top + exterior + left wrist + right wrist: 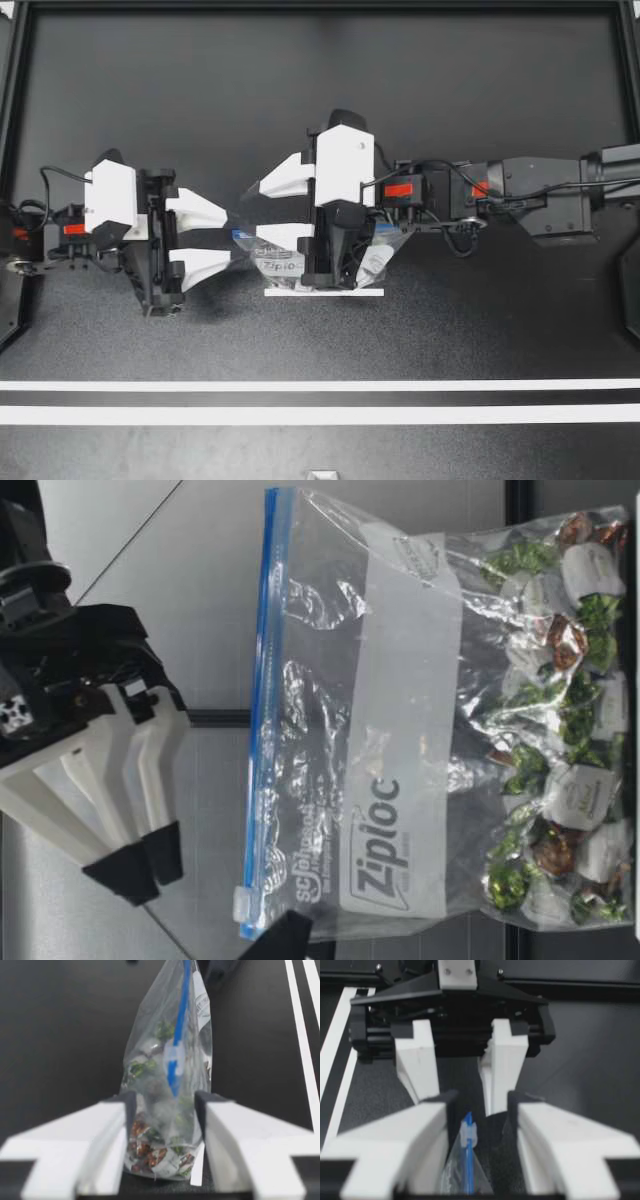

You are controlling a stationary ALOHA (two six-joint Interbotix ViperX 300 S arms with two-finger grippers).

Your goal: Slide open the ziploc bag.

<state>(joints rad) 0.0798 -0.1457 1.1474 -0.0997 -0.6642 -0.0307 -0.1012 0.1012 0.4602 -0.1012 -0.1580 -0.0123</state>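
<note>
A clear zip bag [285,265] of wrapped sweets stands upright on the black table, its blue zip strip [260,680] on top. The white slider [243,902] sits at the strip's end nearest my left gripper [230,237]. That gripper is open, and the bag's end [165,1085] with its slider [172,1057] stands between its fingers. My right gripper [255,212] hangs open over the bag. In the low view, the right gripper [145,865] is clear above the strip. From the right wrist, the slider [468,1132] lies below its spread fingers, with my left gripper [455,1025] facing it.
Two white tape lines [320,385] [320,414] cross the table nearer its front. A thin white strip [323,292] lies along the bag's front side. The table's raised black frame [18,100] borders the far and side edges.
</note>
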